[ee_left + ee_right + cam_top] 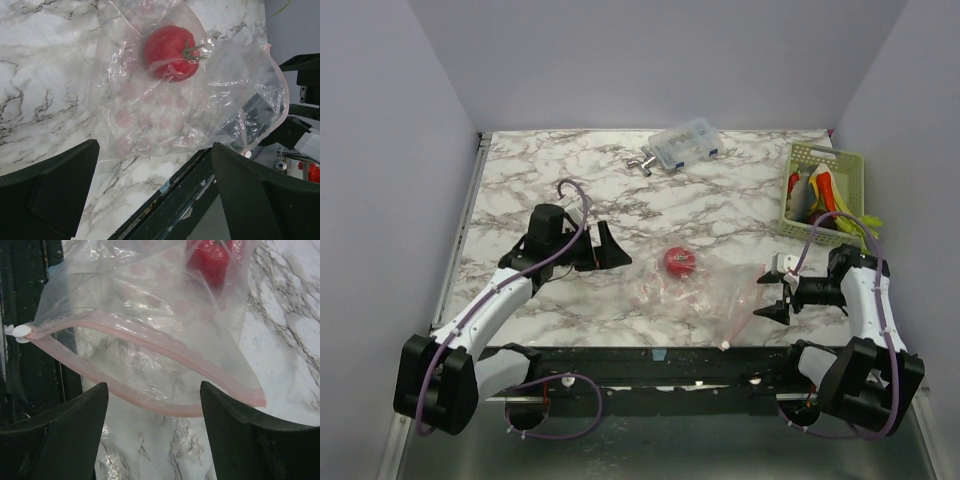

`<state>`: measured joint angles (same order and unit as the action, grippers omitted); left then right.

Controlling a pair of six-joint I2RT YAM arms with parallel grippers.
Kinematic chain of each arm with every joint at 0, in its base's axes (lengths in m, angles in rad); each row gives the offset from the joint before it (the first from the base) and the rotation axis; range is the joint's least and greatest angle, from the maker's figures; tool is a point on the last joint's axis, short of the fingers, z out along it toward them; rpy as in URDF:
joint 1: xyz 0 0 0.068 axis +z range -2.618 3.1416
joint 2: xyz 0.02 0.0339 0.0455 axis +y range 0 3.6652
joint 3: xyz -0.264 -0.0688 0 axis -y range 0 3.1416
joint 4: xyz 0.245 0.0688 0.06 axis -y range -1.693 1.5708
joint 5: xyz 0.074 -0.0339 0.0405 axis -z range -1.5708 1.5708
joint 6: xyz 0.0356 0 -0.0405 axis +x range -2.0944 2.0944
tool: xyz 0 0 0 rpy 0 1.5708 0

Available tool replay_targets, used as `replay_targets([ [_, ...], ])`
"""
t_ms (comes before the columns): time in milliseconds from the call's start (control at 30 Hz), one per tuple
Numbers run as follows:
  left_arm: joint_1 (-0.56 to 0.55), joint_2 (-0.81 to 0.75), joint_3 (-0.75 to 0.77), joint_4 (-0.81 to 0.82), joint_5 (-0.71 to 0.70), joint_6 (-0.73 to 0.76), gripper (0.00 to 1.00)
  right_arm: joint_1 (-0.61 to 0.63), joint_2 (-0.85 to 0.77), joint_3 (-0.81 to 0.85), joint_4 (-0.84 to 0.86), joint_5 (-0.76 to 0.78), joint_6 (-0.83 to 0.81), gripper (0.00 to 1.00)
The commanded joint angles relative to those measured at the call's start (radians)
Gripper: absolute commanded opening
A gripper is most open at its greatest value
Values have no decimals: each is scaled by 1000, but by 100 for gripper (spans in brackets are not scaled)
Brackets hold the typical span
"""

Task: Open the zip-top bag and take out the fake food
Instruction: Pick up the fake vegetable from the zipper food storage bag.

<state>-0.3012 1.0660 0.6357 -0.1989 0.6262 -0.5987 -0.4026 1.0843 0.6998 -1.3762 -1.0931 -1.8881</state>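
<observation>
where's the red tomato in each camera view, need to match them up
Top external: the red tomato is near the centre of the picture.
Left wrist: the tomato is in the upper middle.
Right wrist: the tomato is at the top edge, right of centre, partly cut off.
Shared landmark: the zip-top bag, in all three views, with the tomato showing through its clear plastic.

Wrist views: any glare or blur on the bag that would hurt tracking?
Left wrist: bag sharp, white glints on the crinkles at right, red tomato clear through the film. Right wrist: pink zipper strip crisp, tomato at top soft behind plastic. Top external: even light, faint shadows, bag nearly vanishes against the marble table.
</observation>
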Motion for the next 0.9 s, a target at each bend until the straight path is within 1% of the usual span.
replay_targets([
  [0, -62, 73, 81, 12, -107, 20, 97, 61, -19, -49, -42, -6, -114, 75],
  [133, -84, 127, 115, 29, -123, 14, 96, 90, -11, -66, -30, 7, -131, 63],
  [233, -105, 180, 146, 39, -127, 11, 96, 112, -9, -82, 20, 4, -113, 57],
  [300, -119, 222, 170, 38, -133, 14, 96, 133, -22, -96, 92, -11, -74, 57],
  [367, -129, 270, 192, 43, -138, 16, 94, 150, -53, -109, 193, -29, 5, 56],
  [533, -145, 372, 254, 29, -203, 19, 89, 234, -152, -164, 586, -29, 369, 57],
  [600, -149, 405, 277, 32, -206, 15, 88, 269, -162, -185, 699, -21, 469, 58],
  [700, -164, 449, 307, 39, -209, 5, 85, 273, -103, -180, 717, -59, 481, 58],
  [733, -169, 463, 315, 42, -214, 2, 83, 280, -83, -177, 718, -57, 486, 58],
  [867, -180, 529, 358, 37, -220, -9, 74, 353, -32, -176, 747, 14, 518, 58],
])
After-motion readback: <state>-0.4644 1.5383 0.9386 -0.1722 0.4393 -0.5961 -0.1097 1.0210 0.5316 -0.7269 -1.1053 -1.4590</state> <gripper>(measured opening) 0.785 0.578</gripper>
